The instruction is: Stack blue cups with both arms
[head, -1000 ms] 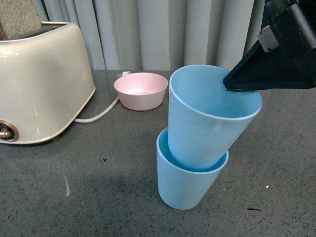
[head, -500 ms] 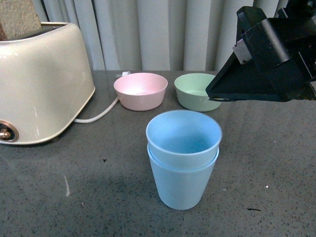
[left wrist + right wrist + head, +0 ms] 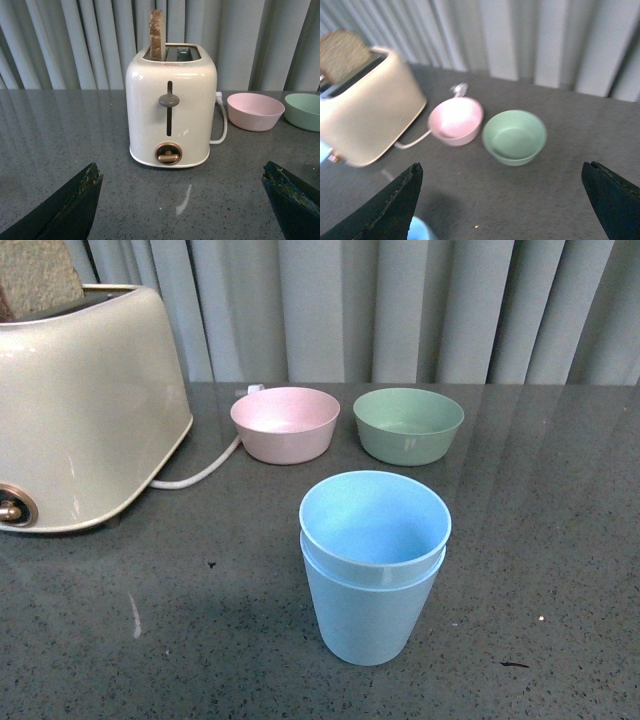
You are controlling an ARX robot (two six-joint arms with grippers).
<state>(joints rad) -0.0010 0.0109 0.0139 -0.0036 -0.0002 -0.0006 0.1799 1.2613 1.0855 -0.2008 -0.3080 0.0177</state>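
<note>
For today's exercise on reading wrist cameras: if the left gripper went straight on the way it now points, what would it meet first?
Most likely the cream toaster. It stands centred between the open left gripper, its lever side facing the camera, with only bare grey tabletop before it. How far off it stands cannot be judged from one view.

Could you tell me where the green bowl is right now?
In the front view, the green bowl sits right of the pink bowl, behind the stacked blue cups.

left gripper point(image 3: 182, 200) jaws spread wide, right gripper point(image 3: 502, 200) likewise, both empty
</note>
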